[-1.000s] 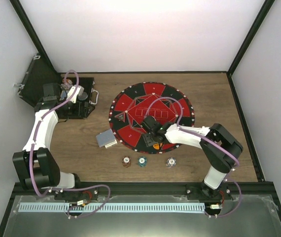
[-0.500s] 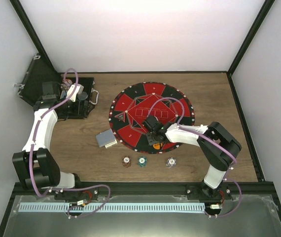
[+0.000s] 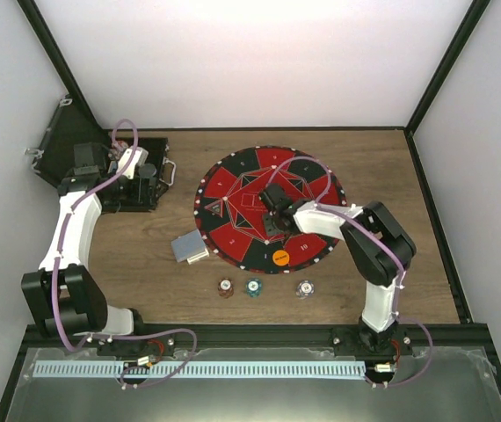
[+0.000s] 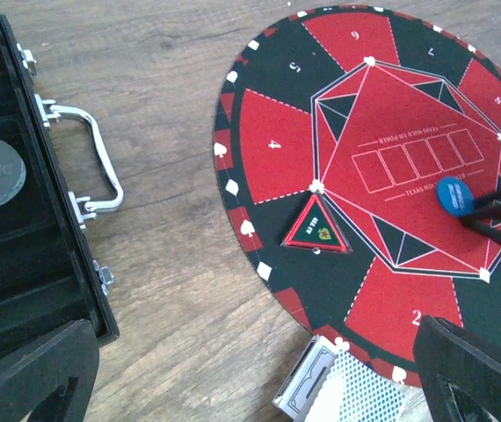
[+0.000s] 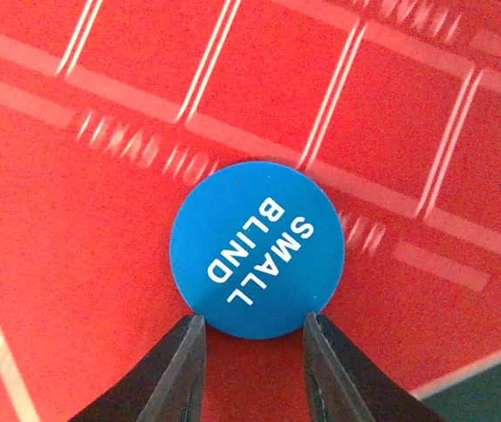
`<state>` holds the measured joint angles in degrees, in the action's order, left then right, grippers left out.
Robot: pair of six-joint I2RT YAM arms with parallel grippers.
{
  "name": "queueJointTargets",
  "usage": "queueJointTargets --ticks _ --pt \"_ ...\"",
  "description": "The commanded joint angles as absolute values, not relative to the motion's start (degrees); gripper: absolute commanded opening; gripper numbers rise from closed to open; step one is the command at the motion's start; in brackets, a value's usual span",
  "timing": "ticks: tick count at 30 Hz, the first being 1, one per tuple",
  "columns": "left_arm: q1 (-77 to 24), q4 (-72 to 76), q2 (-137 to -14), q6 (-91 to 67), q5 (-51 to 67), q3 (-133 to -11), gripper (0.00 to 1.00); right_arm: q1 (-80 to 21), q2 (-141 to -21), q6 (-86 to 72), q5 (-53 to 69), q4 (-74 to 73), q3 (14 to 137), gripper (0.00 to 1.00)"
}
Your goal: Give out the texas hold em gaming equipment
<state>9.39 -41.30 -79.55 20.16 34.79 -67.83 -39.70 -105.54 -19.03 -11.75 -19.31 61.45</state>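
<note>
A blue disc button [image 5: 257,249] marked SMALL BLIND is held in my right gripper's fingertips over the red middle of the round mat [image 3: 233,180]. My right gripper [image 5: 252,352] is low over the mat, its jaws narrowed on the disc's near rim [image 4: 453,195]. The orange disc button [image 3: 280,258] lies on the mat's near edge. Grey-blue-backed cards [image 3: 189,248] lie left of the mat. In front of the mat stand a brown chip [image 3: 225,287], a teal chip [image 3: 253,287] and a white chip [image 3: 305,287]. My left gripper [image 4: 250,387] hangs open beside the case, holding nothing.
The black hinged case [image 3: 75,145] lies open at the back left, its metal handle [image 4: 101,167] facing the mat. A triangular marker [image 4: 317,227] sits on the mat's left part. A white card box [image 4: 308,387] lies beside the cards.
My right gripper has moved from the mat's near edge by the orange disc up to the middle, uncovering that disc, and its jaws have narrowed. The left arm has barely moved.
</note>
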Motion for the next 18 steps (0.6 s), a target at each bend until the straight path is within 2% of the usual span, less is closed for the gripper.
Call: queueJointTargets --ticks 1,11,18 --pt "9.6 -43.8 -81.1 20.6 35.3 -71.3 1.00 -33.7 -111.8 -13.9 -14.5 -18.2 69.3 0.32" --pt "9.7 -44.3 -80.9 22.4 36.5 -70.2 1.00 -27.8 -128.8 -9.0 -10.8 -23.0 96.4 0.32" --pt "9.6 -44.2 -81.5 22.8 36.1 -70.1 1.00 -26.6 -136.2 -7.8 -12.0 -26.7 107.6 0.32"
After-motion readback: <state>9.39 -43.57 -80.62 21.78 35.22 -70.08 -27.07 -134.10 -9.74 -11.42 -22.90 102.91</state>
